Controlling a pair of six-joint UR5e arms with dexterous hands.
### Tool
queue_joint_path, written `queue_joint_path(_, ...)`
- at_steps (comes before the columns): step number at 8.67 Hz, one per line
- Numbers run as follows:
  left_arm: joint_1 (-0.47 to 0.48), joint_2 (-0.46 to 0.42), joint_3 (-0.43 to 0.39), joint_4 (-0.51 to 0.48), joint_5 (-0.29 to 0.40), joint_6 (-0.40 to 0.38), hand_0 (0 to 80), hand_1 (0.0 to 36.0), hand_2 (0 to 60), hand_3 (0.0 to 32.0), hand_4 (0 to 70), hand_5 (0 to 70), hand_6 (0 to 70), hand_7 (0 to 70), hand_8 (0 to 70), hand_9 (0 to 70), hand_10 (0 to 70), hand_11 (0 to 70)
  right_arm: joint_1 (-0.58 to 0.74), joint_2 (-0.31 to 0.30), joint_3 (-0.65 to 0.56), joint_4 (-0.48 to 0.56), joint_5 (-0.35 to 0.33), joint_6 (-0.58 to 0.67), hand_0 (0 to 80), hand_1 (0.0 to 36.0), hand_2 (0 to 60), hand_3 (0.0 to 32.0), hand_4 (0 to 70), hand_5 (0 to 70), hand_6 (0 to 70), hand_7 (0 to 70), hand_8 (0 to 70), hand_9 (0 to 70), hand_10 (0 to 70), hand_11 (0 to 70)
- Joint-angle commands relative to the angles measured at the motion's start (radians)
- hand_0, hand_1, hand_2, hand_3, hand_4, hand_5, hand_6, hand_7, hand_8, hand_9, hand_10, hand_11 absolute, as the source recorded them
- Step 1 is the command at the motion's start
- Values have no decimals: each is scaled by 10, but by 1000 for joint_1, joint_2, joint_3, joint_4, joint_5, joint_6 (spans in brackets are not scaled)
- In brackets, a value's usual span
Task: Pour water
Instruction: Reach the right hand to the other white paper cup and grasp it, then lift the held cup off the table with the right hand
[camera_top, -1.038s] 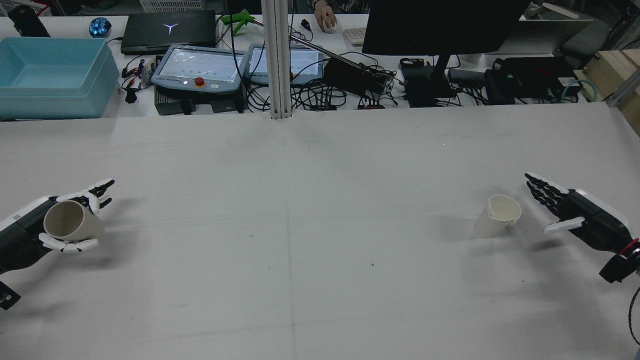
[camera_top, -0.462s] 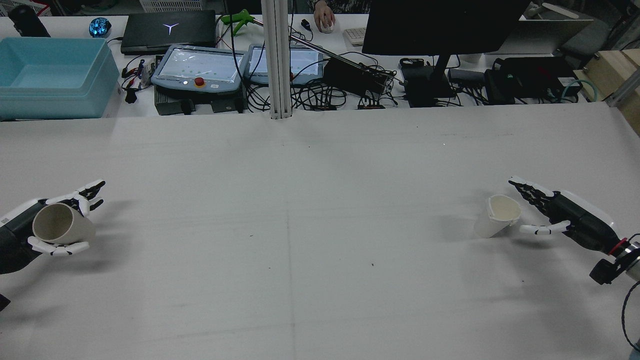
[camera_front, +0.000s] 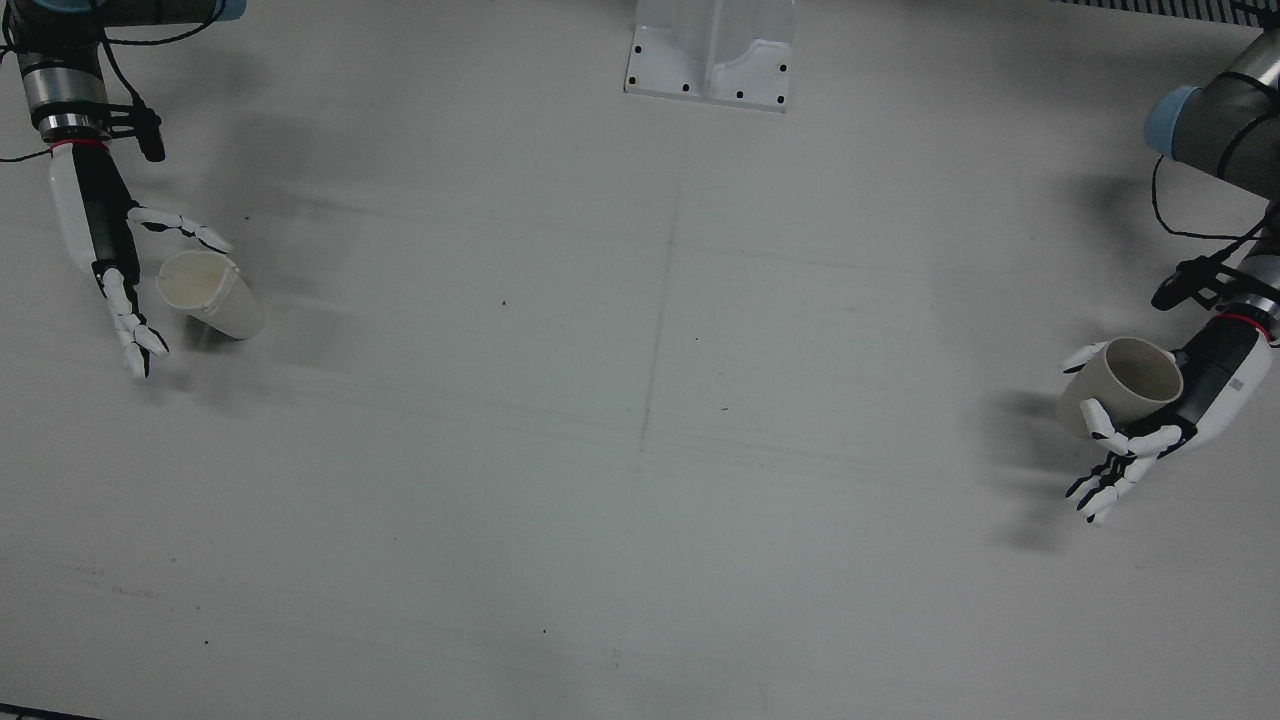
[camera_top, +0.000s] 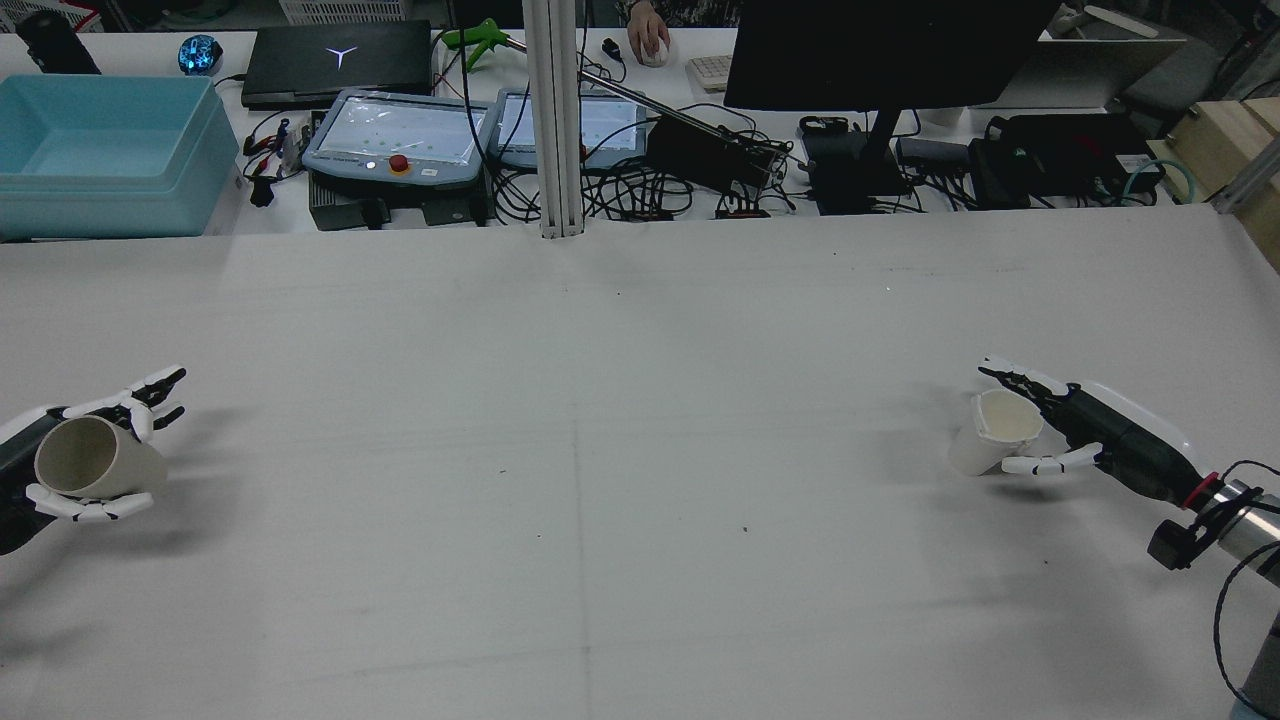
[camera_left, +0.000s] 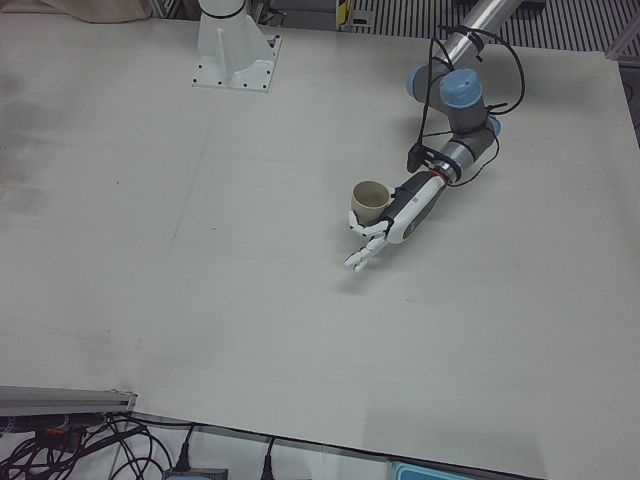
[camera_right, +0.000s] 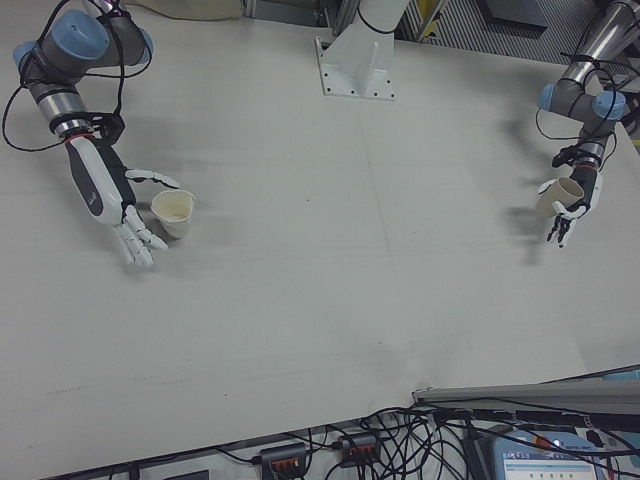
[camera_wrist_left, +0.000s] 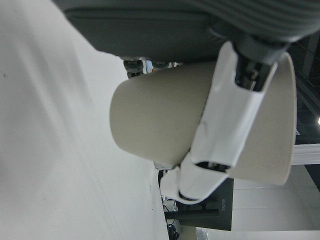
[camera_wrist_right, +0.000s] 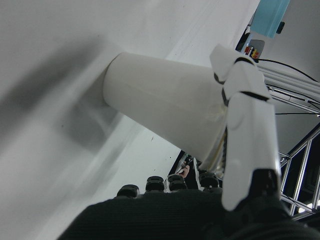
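Left hand: your fingers wrapped around beige cup, lifted near desk's left edge | Right hand: fingers spread around white cup standing near right edge, grip not closed | Progress: early; cups well apart, pour still ahead of you

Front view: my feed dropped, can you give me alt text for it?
On the view's right, the left robot hand holds a beige cup above the white table. On the view's left, the right robot hand is open around a white cup standing on the table.
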Motion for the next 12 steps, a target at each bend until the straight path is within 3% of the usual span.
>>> queue_joint_path(1, -2, 10, 5, -17, 0, 0, 800, 360, 600, 0, 405, 700, 30, 118, 28, 16, 47, 115, -43, 42, 16, -34, 10, -31, 628, 320, 242, 0, 0, 167, 0, 95, 36, 25, 0, 0)
queue_joint_path(2, 0, 19, 5, -27, 0, 0, 800, 360, 600, 0, 399, 700, 29, 116, 27, 15, 46, 114, -48, 43, 27, -37, 21, -31, 702, 359, 359, 0, 40, 201, 0, 147, 51, 52, 0, 1)
queue_joint_path(3, -2, 37, 2, -45, 0, 0, 800, 360, 600, 0, 394, 700, 27, 118, 28, 16, 46, 114, -62, 45, 35, -78, 29, -29, 800, 360, 600, 0, 275, 350, 126, 317, 119, 166, 72, 146)
queue_joint_path(4, 0, 59, 8, -66, -2, 0, 800, 360, 600, 0, 396, 700, 31, 118, 29, 17, 48, 116, -75, 45, 65, -138, 32, -31, 800, 360, 600, 0, 392, 635, 355, 511, 248, 322, 209, 351)
queue_joint_path(5, 0, 67, 7, -71, -2, 0, 800, 360, 600, 0, 395, 700, 31, 119, 27, 15, 46, 115, -83, 45, 85, -161, 41, -31, 800, 360, 600, 0, 334, 700, 556, 700, 416, 527, 418, 628)
queue_joint_path(6, -2, 67, -7, -68, 0, 0, 800, 360, 600, 0, 395, 700, 32, 119, 28, 17, 48, 117, -83, 45, 113, -166, 45, -28, 800, 360, 600, 0, 278, 700, 640, 700, 512, 660, 533, 700)
queue_joint_path(7, 0, 67, -50, -27, 3, 0, 800, 360, 600, 0, 402, 700, 34, 121, 27, 16, 48, 116, -74, 34, 196, -199, 46, -20, 800, 360, 600, 0, 235, 700, 632, 700, 520, 670, 544, 700)
queue_joint_path(9, 11, 45, -146, 80, 10, 7, 800, 360, 600, 0, 440, 700, 51, 130, 23, 14, 42, 107, 19, 31, 472, -479, 41, 47, 800, 360, 600, 0, 220, 700, 593, 700, 488, 623, 490, 700)
queue_joint_path(10, 8, -25, -164, 154, 15, 4, 800, 360, 600, 0, 454, 700, 57, 132, 23, 14, 41, 105, 109, 49, 571, -567, 33, 69, 800, 360, 600, 0, 231, 700, 594, 700, 485, 616, 482, 700)
queue_joint_path(11, 15, -150, -171, 270, 21, 4, 800, 360, 600, 0, 476, 700, 68, 140, 23, 14, 38, 101, 226, 86, 658, -639, 29, 72, 800, 360, 600, 0, 296, 700, 600, 695, 474, 594, 458, 685)
queue_joint_path(12, 46, -260, -168, 367, 36, 4, 800, 360, 600, 0, 477, 700, 68, 138, 20, 13, 34, 95, 277, 159, 715, -716, 32, 75, 800, 360, 600, 0, 413, 700, 628, 699, 465, 575, 418, 625)
